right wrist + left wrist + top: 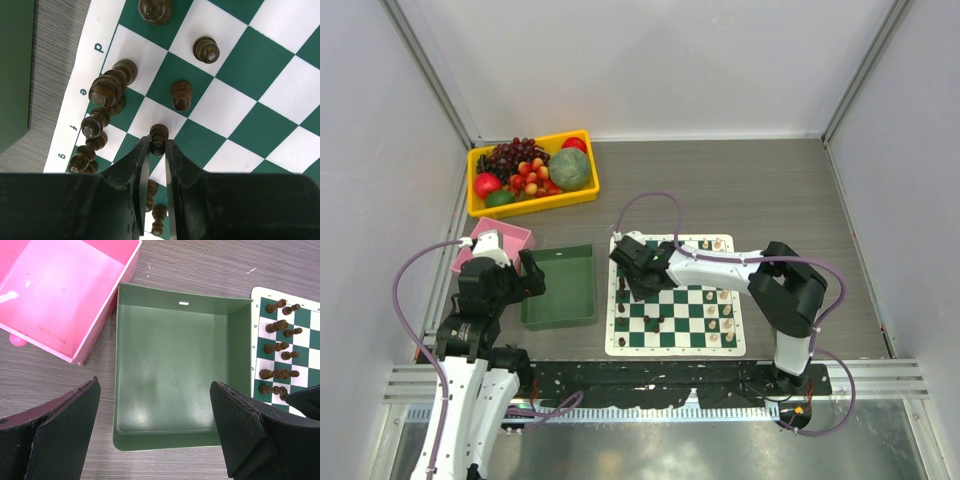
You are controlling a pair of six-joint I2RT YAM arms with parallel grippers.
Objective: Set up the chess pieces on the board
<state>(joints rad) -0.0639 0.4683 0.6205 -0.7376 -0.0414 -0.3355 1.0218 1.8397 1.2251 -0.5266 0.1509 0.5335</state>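
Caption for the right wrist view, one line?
Right pincer closed on a dark pawn over the board, other dark pieces standing nearby.

Plain white walls enclose a grey wood-grain table under soft, even light.

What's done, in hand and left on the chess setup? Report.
Done: dark pieces line the board's lettered edge, cream pieces opposite. In hand: right gripper shut on a dark pawn; left gripper open. Left: probably seating it and tidying the crowded back row.
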